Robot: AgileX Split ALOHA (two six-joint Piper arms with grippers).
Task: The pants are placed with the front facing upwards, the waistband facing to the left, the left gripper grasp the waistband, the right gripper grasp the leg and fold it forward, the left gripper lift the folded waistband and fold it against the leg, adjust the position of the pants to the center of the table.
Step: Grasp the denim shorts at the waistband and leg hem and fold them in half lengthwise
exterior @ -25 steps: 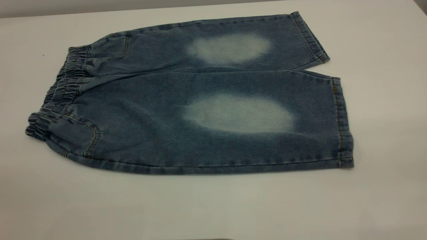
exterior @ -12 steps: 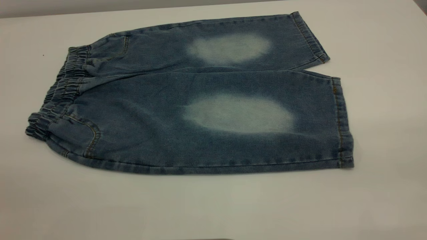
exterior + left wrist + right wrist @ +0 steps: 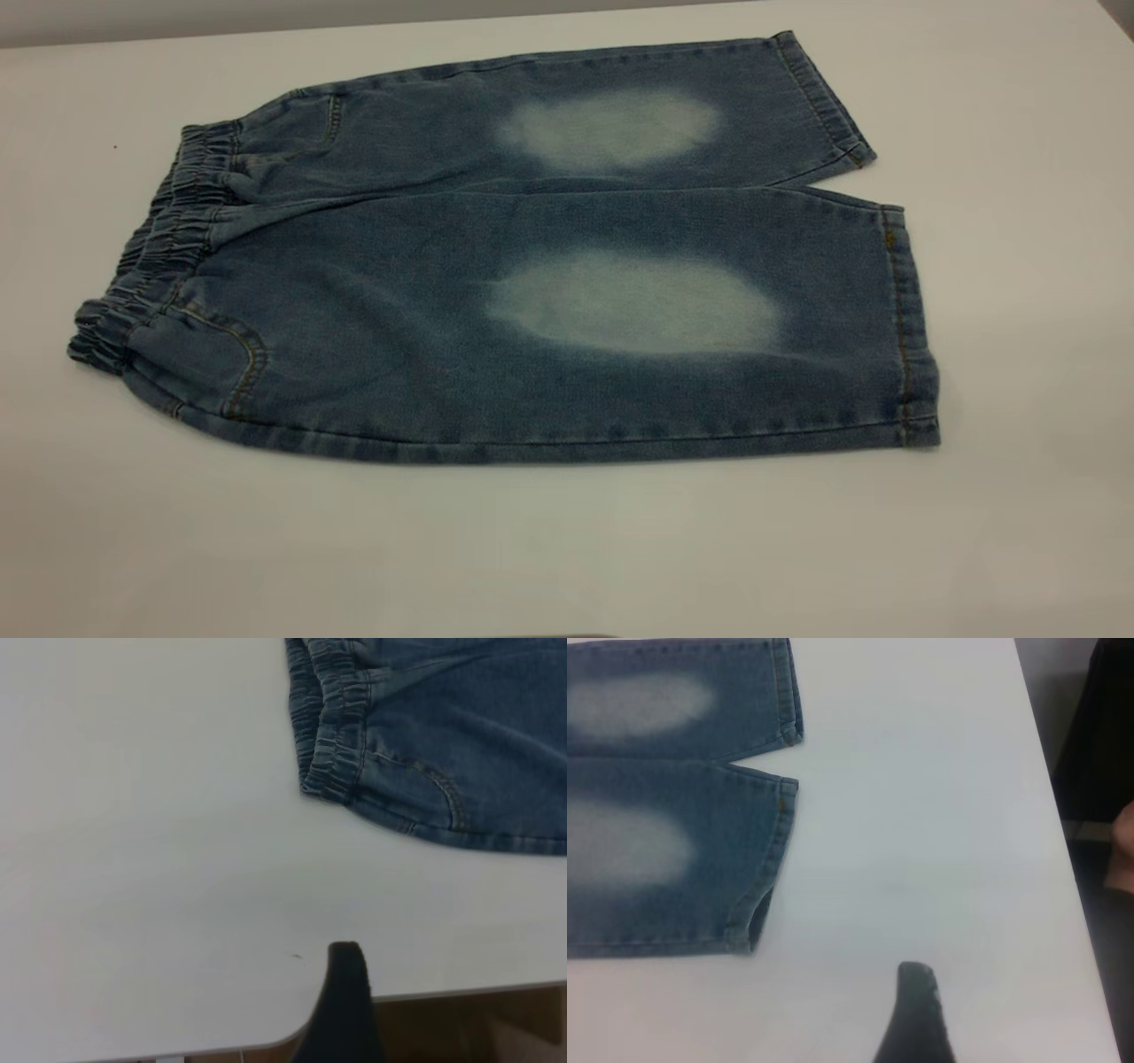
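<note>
While I watch from the exterior camera, the blue denim pants (image 3: 532,266) with 2 pale faded ovals lie flat on the white table (image 3: 567,549), ruffled darker waistband (image 3: 155,252) at the left. From each wrist camera I see only 1 black fingertip over the table, well apart from the pants, so I cannot tell either claw's grip.

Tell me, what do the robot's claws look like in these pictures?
Little of them shows. The left gripper appears only as one plain matte black finger, narrow with a blunt rounded tip. The right gripper shows one dark finger of the same shape, its tip plain and dark too. No arms, cables or markings are visible, and neither claw appears in the exterior view.
</note>
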